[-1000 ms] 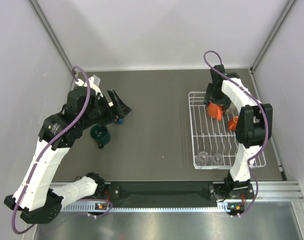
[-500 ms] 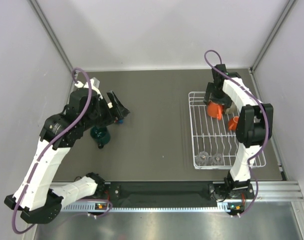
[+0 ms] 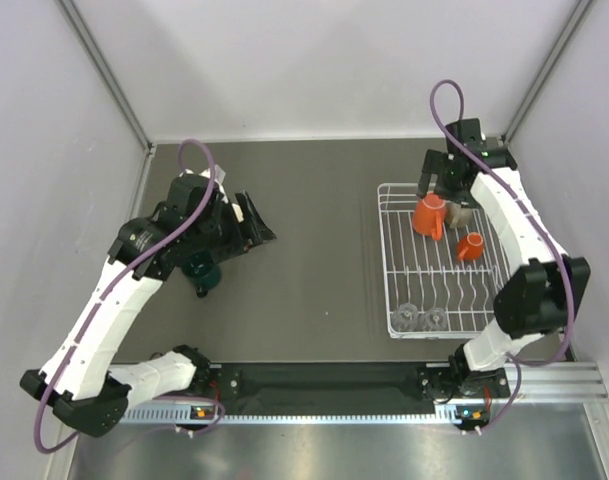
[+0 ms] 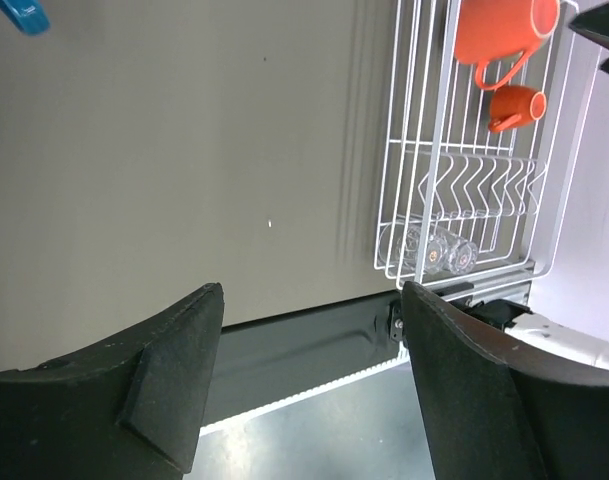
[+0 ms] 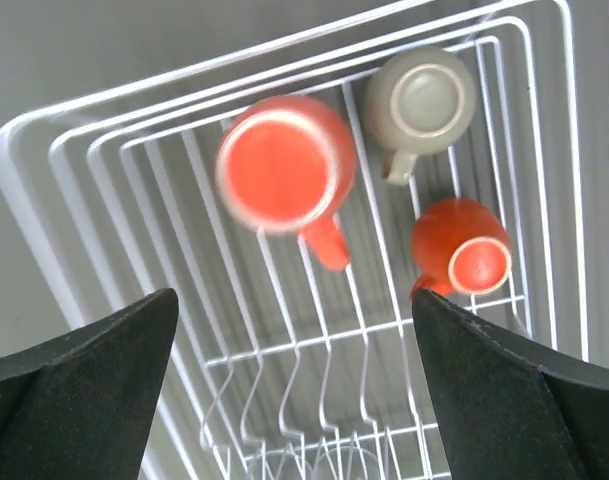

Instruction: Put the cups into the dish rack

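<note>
White wire makes up the dish rack (image 3: 449,290) at the table's right in the overhead view. It holds a large orange mug (image 3: 429,215), a tiny orange cup (image 3: 470,246) and, at its near end, two clear glasses (image 3: 422,318). The dark green cup (image 3: 200,268) sits on the table beside the left arm. The left gripper (image 3: 254,225) is well away from the rack, and the right gripper (image 3: 442,180) hangs over its far end.

From the left wrist, the left gripper (image 4: 309,330) is spread wide and empty – the blue mug (image 4: 24,12) peeks in at the corner.

From the right wrist, the right gripper (image 5: 294,300) gapes wide, holding nothing, above the blurred orange mug (image 5: 284,165), a beige mug (image 5: 422,100) and the tiny cup (image 5: 462,245).
</note>
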You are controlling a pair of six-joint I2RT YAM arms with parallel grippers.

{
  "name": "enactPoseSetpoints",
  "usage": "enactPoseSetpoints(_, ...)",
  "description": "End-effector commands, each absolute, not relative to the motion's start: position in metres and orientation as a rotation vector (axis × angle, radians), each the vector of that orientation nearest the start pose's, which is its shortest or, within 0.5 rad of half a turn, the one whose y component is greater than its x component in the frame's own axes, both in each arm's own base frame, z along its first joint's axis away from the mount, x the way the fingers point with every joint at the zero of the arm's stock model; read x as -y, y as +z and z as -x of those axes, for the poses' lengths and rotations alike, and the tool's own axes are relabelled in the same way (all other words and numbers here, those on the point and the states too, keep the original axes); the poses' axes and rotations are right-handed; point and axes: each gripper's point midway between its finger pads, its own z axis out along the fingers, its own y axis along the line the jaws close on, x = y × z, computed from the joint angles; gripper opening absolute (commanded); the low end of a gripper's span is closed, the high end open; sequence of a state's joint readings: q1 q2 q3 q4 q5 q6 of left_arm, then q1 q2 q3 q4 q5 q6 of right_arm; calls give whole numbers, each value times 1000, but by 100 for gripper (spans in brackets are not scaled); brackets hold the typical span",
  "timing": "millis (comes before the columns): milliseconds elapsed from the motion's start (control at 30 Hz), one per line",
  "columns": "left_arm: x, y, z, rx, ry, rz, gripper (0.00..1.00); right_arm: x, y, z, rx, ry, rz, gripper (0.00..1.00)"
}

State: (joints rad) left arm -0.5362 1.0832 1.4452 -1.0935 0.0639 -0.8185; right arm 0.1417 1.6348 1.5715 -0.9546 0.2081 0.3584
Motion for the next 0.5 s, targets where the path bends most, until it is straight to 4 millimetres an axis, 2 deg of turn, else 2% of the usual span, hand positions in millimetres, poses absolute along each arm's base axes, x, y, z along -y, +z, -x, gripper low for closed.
enactPoseSetpoints(0, 186, 307, -221, -2371, -809, 306, 76, -57, 230, -350, -2469, 23, -218, 100)
enactPoseSetpoints(33, 186, 304, -225, -2376, -789, 299, 76, -71, 229, -338, -2480, 45, -153, 100)
enactPoseSetpoints(67, 185, 302, -229, -2377, -767, 296, 75, -78, 243, -325, -2443, 80, -120, 100)
enactPoseSetpoints(167, 172, 292, -250, -2354, -611, 319, 73, -100, 243, -288, -2467, 149, -36, 100)
enactPoseSetpoints(200, 163, 290, -259, -2334, -539, 338, 73, -104, 254, -274, -2442, 205, -27, 100)
enactPoseSetpoints(233, 161, 285, -268, -2332, -486, 338, 72, -107, 249, -260, -2469, 236, -28, 100)
enactPoseSetpoints(267, 159, 286, -275, -2316, -457, 335, 73, -110, 259, -245, -2438, 289, -12, 100)
enactPoseSetpoints(333, 154, 281, -295, -2288, -364, 316, 72, -112, 264, -227, -2426, 351, -23, 100)
enactPoseSetpoints(367, 154, 283, -303, -2270, -343, 305, 72, -110, 277, -216, -2373, 386, -24, 100)
enactPoseSetpoints(433, 148, 274, -320, -2264, -251, 281, 72, -105, 289, -206, -2329, 403, -28, 100)
enactPoseSetpoints(467, 147, 277, -329, -2250, -235, 281, 72, -99, 294, -196, -2315, 399, -29, 100)
